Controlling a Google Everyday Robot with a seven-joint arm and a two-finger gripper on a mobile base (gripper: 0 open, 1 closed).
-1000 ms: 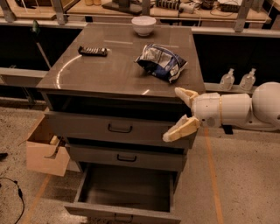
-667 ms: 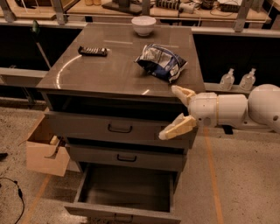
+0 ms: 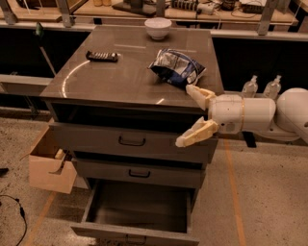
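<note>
While wide-fingered at cabinet (image 3: 96,98) edge, hand (image 3: 183,115) beside chip bag (image 3: 177,67), print illegible.

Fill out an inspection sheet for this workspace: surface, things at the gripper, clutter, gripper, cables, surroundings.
Surface: grey cabinet top, glossy, with reflections.
Things at the gripper: chip bag lying near the top's right front corner; top drawer just below.
Clutter: white bowl at the back edge; black remote at the left.
Gripper: gripper open, at the cabinet's front right corner, one finger by the chip bag, the other before the top drawer; contact cannot be told.
Cables: black cable on the floor, lower left.
Surroundings: bottom drawer pulled out; cardboard box beside the cabinet; bottles at the right; workbenches behind.
</note>
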